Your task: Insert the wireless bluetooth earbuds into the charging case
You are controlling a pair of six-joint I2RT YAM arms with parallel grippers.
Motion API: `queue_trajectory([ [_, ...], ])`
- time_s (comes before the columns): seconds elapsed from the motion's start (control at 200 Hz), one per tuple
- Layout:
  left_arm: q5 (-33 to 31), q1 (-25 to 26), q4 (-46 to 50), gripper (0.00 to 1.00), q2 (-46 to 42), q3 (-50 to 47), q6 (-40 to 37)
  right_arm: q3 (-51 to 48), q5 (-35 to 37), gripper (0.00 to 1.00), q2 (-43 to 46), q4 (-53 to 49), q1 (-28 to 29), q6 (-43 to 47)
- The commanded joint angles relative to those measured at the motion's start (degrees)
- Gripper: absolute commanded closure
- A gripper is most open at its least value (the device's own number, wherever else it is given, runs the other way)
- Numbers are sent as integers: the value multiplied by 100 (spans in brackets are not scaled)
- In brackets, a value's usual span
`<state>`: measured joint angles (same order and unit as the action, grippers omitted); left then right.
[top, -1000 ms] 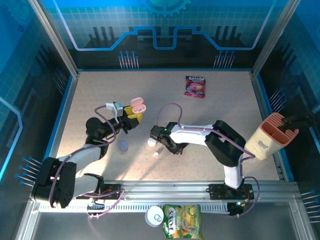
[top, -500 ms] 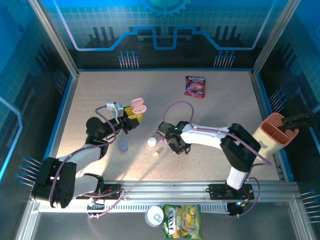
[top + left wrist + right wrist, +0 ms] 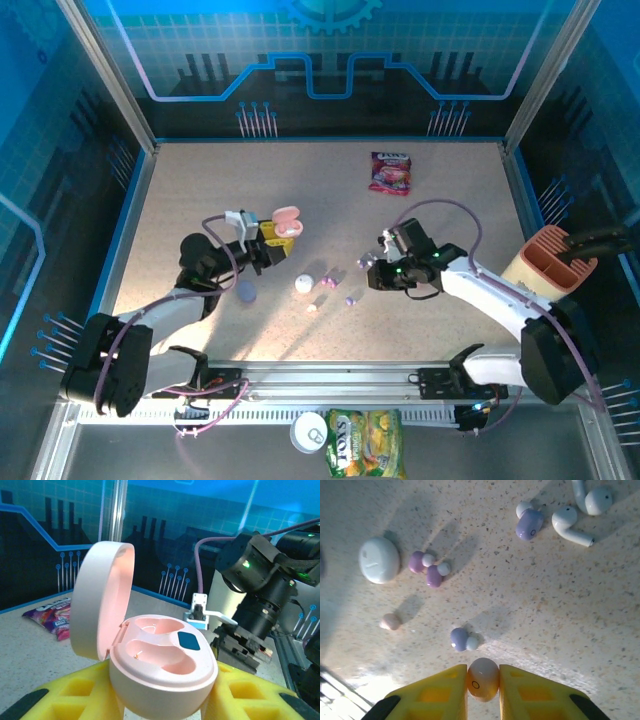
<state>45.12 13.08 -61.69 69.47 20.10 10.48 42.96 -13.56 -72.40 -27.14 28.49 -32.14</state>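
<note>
The pink charging case (image 3: 160, 665) stands with its lid (image 3: 102, 600) swung up and both wells empty. My left gripper (image 3: 160, 697) is shut on its body, seen from above left of centre as the left gripper (image 3: 272, 238) under the case (image 3: 287, 221). My right gripper (image 3: 483, 680) is shut on a pale pink earbud (image 3: 482, 677) and hangs above the table right of centre, where the top view has the right gripper (image 3: 368, 264). Loose on the table lie a purple pair (image 3: 427, 567), a purple bud (image 3: 459, 638), a pink bud (image 3: 390, 621), another purple bud (image 3: 529, 524) and white stemmed buds (image 3: 572, 522).
A shut white case (image 3: 303, 284) and a purple case (image 3: 246, 291) lie between the arms. A candy packet (image 3: 390, 172) lies at the back. A beige holder (image 3: 540, 270) stands at the right edge. The right arm (image 3: 260, 580) faces the pink case.
My right gripper has lifted off the middle of the table and swung right with the earbud in it. My left gripper has shifted slightly right with the pink case.
</note>
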Motion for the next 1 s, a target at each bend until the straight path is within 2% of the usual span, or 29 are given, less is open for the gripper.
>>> queue_trajectory([
  [0.0, 137, 194, 346, 62, -97, 193, -397, -197, -1116, 80, 267, 473, -320, -326],
  [0.245, 127, 608, 785, 62, -57, 289, -742, -131, -1633, 79, 678, 381, -516, -311],
  [0.53, 432, 830, 852, 62, 153, 498, -716, 706, -1603, 77, 1192, 64, 167, 456],
  [0.745, 540, 987, 1115, 62, 216, 621, -880, 1592, -1677, 77, 963, -29, 520, 675],
  [0.99, 716, 1115, 1198, 62, 185, 644, -932, 2091, -1605, 77, 490, -5, 839, 831],
])
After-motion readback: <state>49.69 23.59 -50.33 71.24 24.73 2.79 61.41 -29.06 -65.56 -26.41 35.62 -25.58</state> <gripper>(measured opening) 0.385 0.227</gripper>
